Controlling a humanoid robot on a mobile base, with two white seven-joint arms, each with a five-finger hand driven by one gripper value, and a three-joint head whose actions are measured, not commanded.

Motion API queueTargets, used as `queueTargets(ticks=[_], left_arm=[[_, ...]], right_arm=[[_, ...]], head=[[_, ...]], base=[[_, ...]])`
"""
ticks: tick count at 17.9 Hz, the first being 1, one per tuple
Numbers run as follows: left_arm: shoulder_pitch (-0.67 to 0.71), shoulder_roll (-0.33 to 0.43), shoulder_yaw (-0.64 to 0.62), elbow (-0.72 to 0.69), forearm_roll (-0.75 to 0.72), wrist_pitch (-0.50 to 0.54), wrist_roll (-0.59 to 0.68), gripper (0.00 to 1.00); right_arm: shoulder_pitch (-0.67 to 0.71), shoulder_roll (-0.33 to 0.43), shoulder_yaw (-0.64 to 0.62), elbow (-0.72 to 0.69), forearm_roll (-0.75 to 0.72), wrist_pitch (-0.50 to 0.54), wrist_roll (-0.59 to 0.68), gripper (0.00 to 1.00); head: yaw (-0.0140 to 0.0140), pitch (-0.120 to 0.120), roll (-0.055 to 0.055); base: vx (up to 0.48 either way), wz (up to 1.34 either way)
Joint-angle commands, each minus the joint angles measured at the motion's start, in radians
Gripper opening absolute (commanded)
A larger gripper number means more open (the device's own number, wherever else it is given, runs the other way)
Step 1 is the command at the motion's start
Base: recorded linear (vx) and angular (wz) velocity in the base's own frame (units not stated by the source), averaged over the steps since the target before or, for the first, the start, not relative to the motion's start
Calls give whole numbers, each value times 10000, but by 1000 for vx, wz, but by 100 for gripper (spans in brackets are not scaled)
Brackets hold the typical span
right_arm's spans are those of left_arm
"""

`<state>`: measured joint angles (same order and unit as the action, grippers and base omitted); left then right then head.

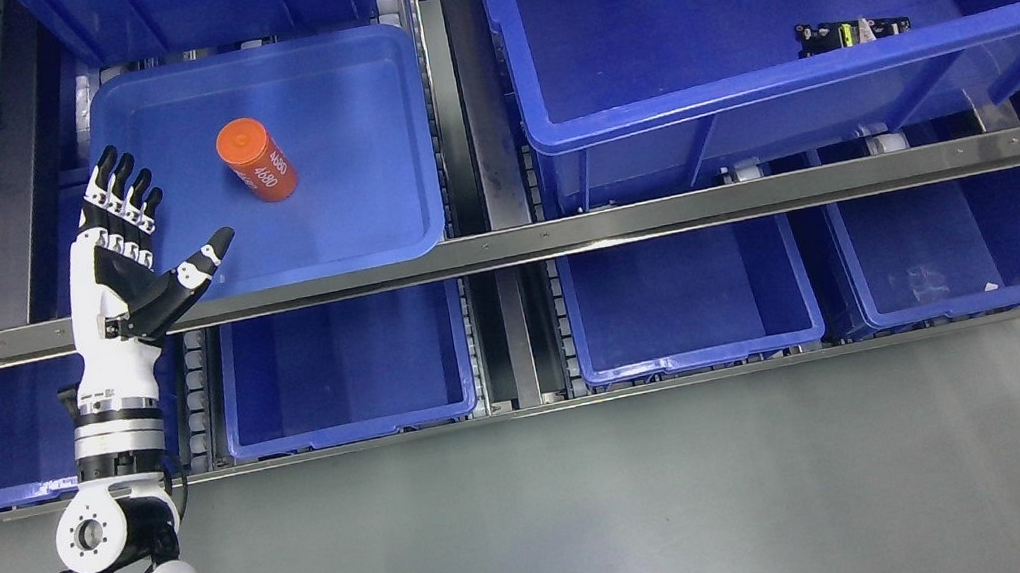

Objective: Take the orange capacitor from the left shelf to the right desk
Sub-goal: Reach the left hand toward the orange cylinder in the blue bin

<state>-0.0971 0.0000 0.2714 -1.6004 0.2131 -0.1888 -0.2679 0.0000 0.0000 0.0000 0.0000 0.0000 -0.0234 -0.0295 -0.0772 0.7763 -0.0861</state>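
Left hand (pixel 129 250) is open, fingers (pixel 119 188) extended together and thumb spread toward the right, holding nothing; its arm enters from the lower left and rises across the shelf's metal rail (pixel 661 213). Hand position: at the left edge of a shallow blue tray (pixel 360 228) on the upper shelf level. Orange capacitor (pixel 256 160) stands upright on the tray floor, up and to the right of the hand, near the fingertips but clear of them. Right of the tray stands a large blue bin (pixel 745 100) containing a small black component (pixel 851 32)
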Motion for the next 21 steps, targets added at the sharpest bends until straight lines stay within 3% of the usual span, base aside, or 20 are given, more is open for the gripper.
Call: queueTargets(ticks=[1,6,15,21], left_arm=[[-42,175,-14,-11,1,1,-5,100],[-11,175,-45,4,-14,17,-112,100],[-486,1809,-580,924,-305,232,-1200,98],[-548,1918,-1132,955,-305,277,-2245,95]], right_arm=[[199,-175,-123,-175,31,-11,4,100],[199,-175,-123,-175,31,4,4,100],[199,-175,-123,-175,31,4,4,100],[199,-175,-123,-175,31,-11,4,100]], head=[[0,0,0],[0,0,0],[0,0,0],[0,0,0]], base=[[0,0],[13,0],[77,22],[69,41]])
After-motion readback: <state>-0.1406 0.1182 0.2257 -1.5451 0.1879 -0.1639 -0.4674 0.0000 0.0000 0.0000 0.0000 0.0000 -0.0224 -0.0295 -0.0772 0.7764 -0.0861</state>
